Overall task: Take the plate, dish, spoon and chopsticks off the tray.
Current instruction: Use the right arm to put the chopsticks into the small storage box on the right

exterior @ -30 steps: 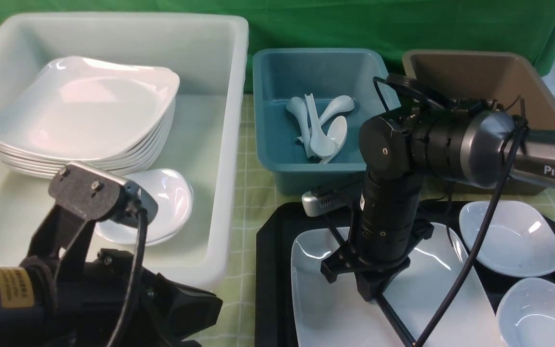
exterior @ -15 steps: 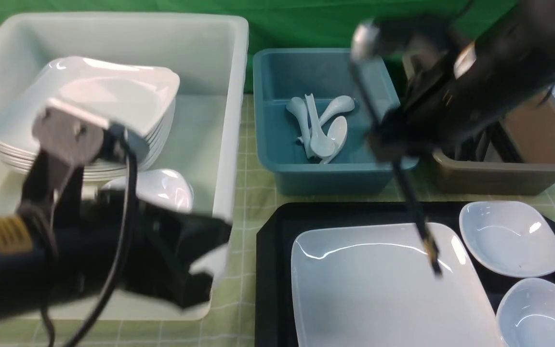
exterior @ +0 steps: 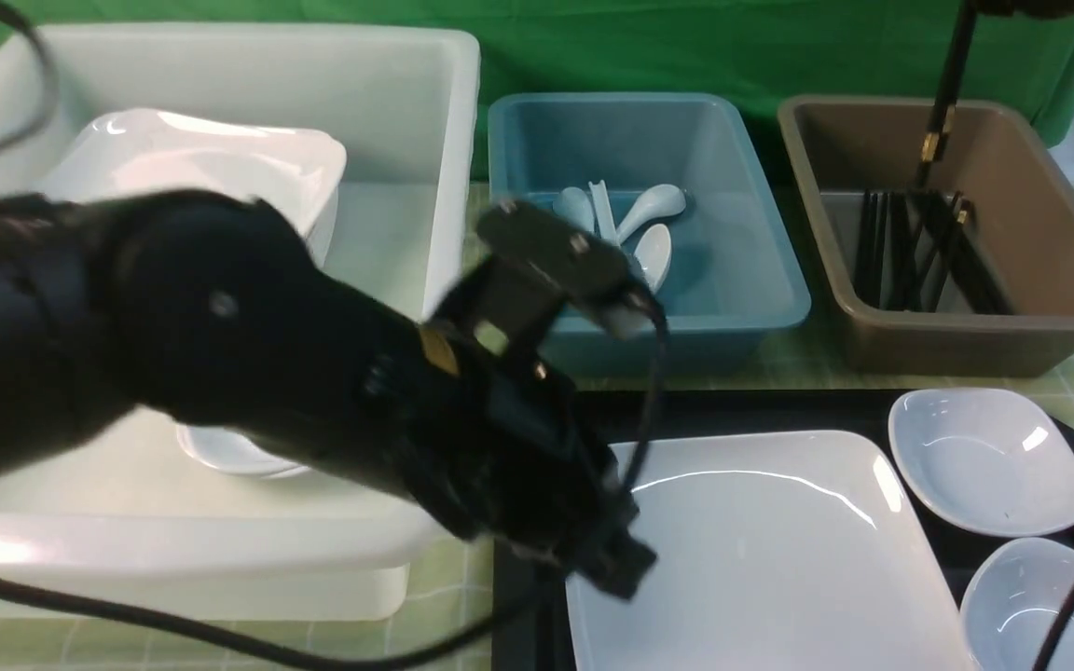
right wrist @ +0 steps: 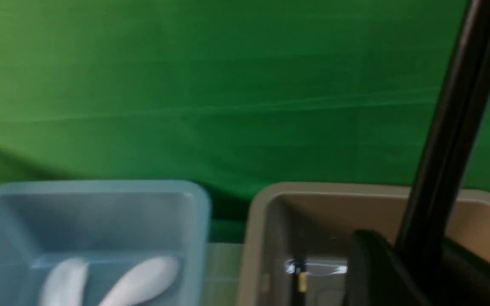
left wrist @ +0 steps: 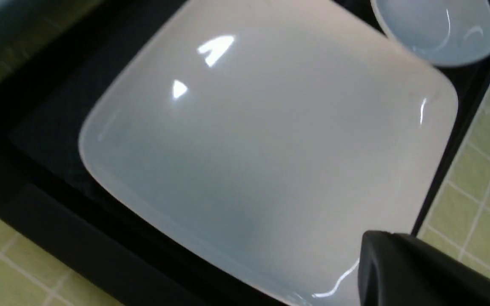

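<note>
You have the glossy white, round-cornered plate (exterior: 779,550) lying flat on the black tray (exterior: 761,410), left jaws closed above it, right jaws gripping the black, gold-banded chopsticks (exterior: 949,75) over the brown tub (exterior: 966,345).

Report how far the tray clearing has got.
Done: spoons lie in the teal tub, and no spoon shows on the tray. In hand: the right gripper holds the chopsticks over the brown tub, not yet released. Left: the plate and two small dishes sit on the tray; the left gripper, shut, hovers at the plate's left edge, gripping nothing.
</note>
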Robot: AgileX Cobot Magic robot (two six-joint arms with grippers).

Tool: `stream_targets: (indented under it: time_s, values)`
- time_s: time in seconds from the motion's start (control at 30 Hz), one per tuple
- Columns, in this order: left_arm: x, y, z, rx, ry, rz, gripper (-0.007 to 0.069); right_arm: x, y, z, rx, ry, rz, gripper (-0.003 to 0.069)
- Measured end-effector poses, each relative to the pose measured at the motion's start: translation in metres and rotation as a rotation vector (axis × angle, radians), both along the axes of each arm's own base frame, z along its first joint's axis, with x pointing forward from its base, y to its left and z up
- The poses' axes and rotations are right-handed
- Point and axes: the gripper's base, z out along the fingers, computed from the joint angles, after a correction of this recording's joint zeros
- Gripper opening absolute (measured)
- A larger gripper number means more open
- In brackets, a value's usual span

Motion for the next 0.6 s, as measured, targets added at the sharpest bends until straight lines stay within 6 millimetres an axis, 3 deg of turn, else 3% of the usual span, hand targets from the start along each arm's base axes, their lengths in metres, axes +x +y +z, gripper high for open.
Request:
stream_targets:
  time_s: [0.13,0.2,0.3,0.37,0.43,0.53,0.57,0.6]
  values:
    - [-0.005,-0.003,-0.003,0.018,0.029,-0.022,0.0002,0.015,-0.010,-0.033,0.003,0.070,-0.026,0.0189]
    - [-0.006,-0.003,-0.002,0.012,0.047,0.001,0.0002,0.018,-0.012,-0.054,0.009,0.161,-0.030,0.0318]
    - [-0.006,-0.002,-0.002,0.017,0.052,0.013,0.0002,0.015,-0.012,-0.068,0.012,0.272,-0.023,0.0409]
    - [-0.006,-0.001,-0.001,0.019,0.058,0.024,0.0002,0.009,-0.011,-0.074,0.009,0.359,-0.013,0.0429]
    - [-0.006,-0.001,-0.001,0.018,0.072,0.053,0.0002,0.001,-0.010,-0.071,0.007,0.442,-0.001,0.0400]
    - [-0.003,0.000,0.002,0.026,0.068,0.089,0.0002,-0.013,-0.009,-0.059,-0.007,0.518,0.028,0.0297]
    - [0.001,0.000,0.006,0.042,0.063,0.118,0.0002,-0.030,-0.008,-0.040,-0.025,0.564,0.067,0.0174]
    - [0.003,0.000,0.008,0.052,0.061,0.135,0.0002,-0.039,-0.007,-0.029,-0.030,0.576,0.090,0.0113]
